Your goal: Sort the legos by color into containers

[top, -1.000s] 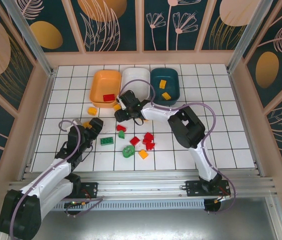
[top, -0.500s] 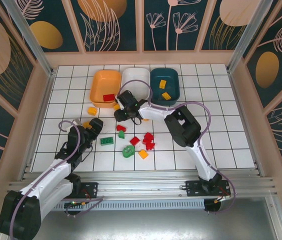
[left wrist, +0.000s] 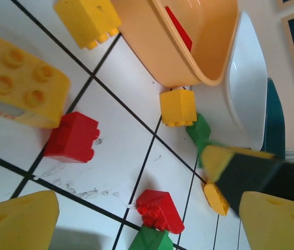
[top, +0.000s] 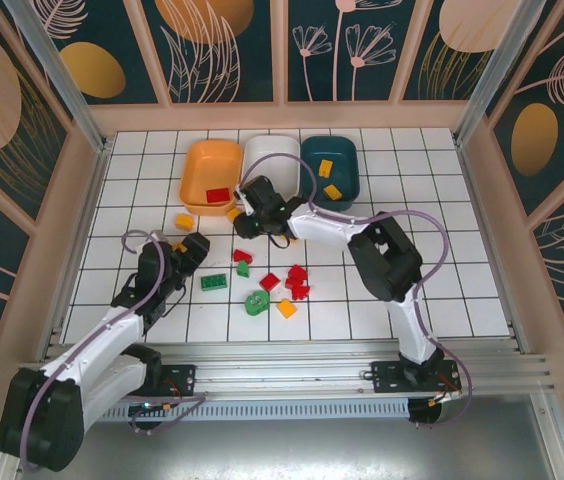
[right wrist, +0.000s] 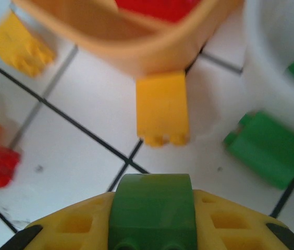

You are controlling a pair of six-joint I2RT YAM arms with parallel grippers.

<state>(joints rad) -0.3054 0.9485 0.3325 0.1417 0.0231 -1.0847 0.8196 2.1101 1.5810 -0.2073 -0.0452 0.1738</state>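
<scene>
3 containers: orange bin (top: 207, 165), white bin (top: 272, 150) and teal bin (top: 347, 160) stand side by side at the far middle of the tiled floor (top: 442, 250).
Edges: panel walls on the left, far and right sides.
Open room: bare tiles right of the teal bin and down the whole right side, also the far left corner.
Right fingers: the right gripper (right wrist: 151, 224) hangs just in front of the orange and white bins, fingers (right wrist: 74, 229) closed narrow on a green brick (right wrist: 151, 200).
Left fingers: the left gripper (top: 190, 248) sits over the left-centre tiles, fingers (left wrist: 16, 224) spread wide, holding nothing.
Already binned: 1 red brick (top: 218, 194) in the orange bin, 2 yellow bricks (top: 325, 167) in the teal bin.
Close to the right gripper: a yellow block (right wrist: 162, 107) against the orange bin's outer wall, a second green piece (right wrist: 269, 151) just beside the white bin.
Ahead of the left gripper: a big yellow lego (left wrist: 19, 88) touching a red lego (left wrist: 74, 138).
Loose heap, mid-floor: red cluster (top: 297, 275), round green piece (top: 257, 303), orange-yellow lego (top: 286, 309), flat green lego (top: 213, 282).
</scene>
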